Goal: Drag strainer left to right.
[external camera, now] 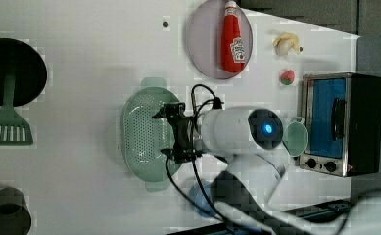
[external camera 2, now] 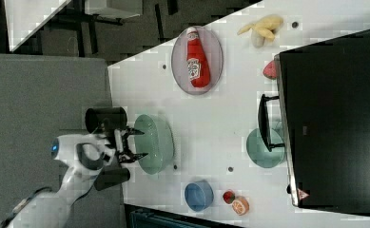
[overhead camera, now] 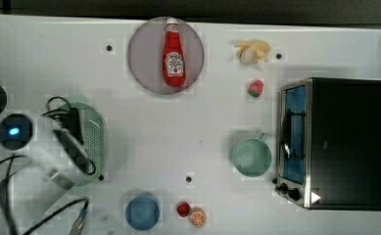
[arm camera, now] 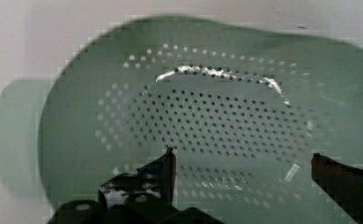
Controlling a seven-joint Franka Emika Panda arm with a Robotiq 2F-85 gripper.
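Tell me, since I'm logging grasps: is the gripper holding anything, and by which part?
Nothing is held. The gripper is open, its fingers spread apart over the strainer, closed on no part of it.

The arm (external camera: 239,134) is showing a glossy white, rounded shell, and a round dark cap on one joint is glowing with a small blue light (external camera: 266,129). Grey bands are separating the white segments. Black cables (external camera: 198,98) are looping from the wrist area and trailing along the arm's side. The gripper (external camera: 171,132) is wearing matte black; its two fingers (arm camera: 163,172) are looking slim, angular and dark, with pale scuffed patches glinting near the base of one.
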